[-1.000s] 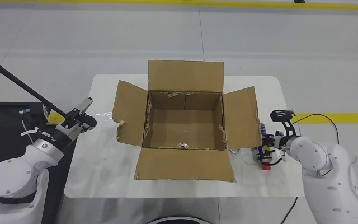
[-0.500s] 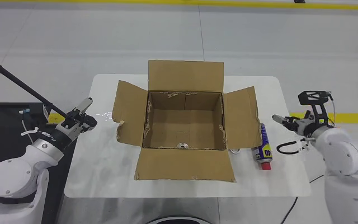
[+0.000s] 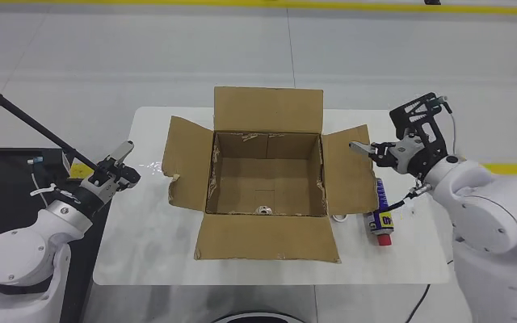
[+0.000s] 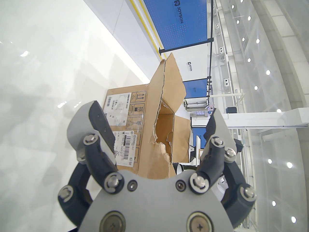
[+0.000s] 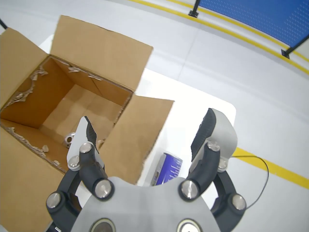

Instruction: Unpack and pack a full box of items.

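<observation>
You see an open cardboard box (image 3: 266, 182) at the middle of a white tabletop (image 3: 145, 250), all four flaps folded outward. Your right hand (image 3: 361, 150) hangs above the box's 3 o'clock flap, fingers spread wide, gripping nothing. A blue spray can (image 3: 380, 211) with a red cap lies on its side on the tabletop just beside that flap, at about 5 o'clock from the right hand and apart from it. A small metal part (image 3: 263, 210) sits on the box floor near the 6 o'clock wall. Your left hand (image 3: 123, 157) hovers at 9 o'clock of the box, by the tabletop's edge, likewise spread wide and empty.
</observation>
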`<state>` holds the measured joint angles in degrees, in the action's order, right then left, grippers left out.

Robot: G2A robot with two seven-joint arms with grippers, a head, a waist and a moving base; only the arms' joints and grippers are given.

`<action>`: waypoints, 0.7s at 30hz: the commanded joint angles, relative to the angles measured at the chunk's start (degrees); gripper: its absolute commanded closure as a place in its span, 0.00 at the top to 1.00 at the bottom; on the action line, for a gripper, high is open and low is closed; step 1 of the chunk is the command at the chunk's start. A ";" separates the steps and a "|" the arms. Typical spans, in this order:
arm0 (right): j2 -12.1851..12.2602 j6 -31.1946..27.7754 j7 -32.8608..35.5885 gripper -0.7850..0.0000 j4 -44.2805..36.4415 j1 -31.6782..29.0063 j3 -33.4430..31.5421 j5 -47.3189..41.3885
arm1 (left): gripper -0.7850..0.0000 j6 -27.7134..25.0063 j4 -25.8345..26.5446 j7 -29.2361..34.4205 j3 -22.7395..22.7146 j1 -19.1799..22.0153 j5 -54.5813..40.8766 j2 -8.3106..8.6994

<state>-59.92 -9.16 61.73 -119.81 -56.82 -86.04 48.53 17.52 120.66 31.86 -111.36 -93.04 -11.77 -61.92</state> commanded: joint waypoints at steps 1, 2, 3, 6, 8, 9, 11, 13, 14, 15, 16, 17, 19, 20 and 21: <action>-0.13 -0.25 0.08 1.00 0.79 2.11 2.38 -0.88 | 1.00 0.00 0.00 0.00 0.00 0.00 0.00 0.00; -0.15 -0.23 0.18 1.00 0.92 2.45 2.72 -0.97 | 1.00 0.00 0.00 0.00 0.00 0.00 0.00 0.00; -0.15 -0.23 0.18 1.00 0.92 2.45 2.72 -0.97 | 1.00 0.00 0.00 0.00 0.00 0.00 0.00 0.00; -0.15 -0.23 0.18 1.00 0.92 2.45 2.72 -0.97 | 1.00 0.00 0.00 0.00 0.00 0.00 0.00 0.00; -0.15 -0.23 0.18 1.00 0.92 2.45 2.72 -0.97 | 1.00 0.00 0.00 0.00 0.00 0.00 0.00 0.00; -0.15 -0.23 0.18 1.00 0.92 2.45 2.72 -0.97 | 1.00 0.00 0.00 0.00 0.00 0.00 0.00 0.00; -0.15 -0.23 0.18 1.00 0.92 2.45 2.72 -0.97 | 1.00 0.00 0.00 0.00 0.00 0.00 0.00 0.00; -0.15 -0.23 0.18 1.00 0.92 2.45 2.72 -0.97 | 1.00 0.00 0.00 0.00 0.00 0.00 0.00 0.00; -0.15 -0.23 0.18 1.00 0.92 2.45 2.72 -0.97 | 1.00 0.00 0.00 0.00 0.00 0.00 0.00 0.00; -0.15 -0.23 0.18 1.00 0.92 2.45 2.72 -0.97 | 1.00 0.00 0.00 0.00 0.00 0.00 0.00 0.00; -0.15 -0.23 0.18 1.00 0.92 2.45 2.72 -0.97 | 1.00 0.00 0.00 0.00 0.00 0.00 0.00 0.00; -0.15 -0.23 0.18 1.00 0.92 2.45 2.72 -0.97 | 1.00 0.00 0.00 0.00 0.00 0.00 0.00 0.00; -0.15 -0.23 0.18 1.00 0.92 2.45 2.72 -0.97 | 1.00 0.00 0.00 0.00 0.00 0.00 0.00 0.00; -0.15 -0.23 0.18 1.00 0.92 2.45 2.72 -0.97 | 1.00 0.00 0.00 0.00 0.00 0.00 0.00 0.00; -0.17 -0.38 -0.14 1.00 0.82 2.29 2.90 -1.07 | 1.00 0.00 0.00 0.00 0.00 0.00 0.00 0.00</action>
<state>-60.07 -9.40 61.91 -118.90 -54.38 -83.32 47.56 17.52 120.66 31.86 -111.36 -93.04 -11.77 -61.92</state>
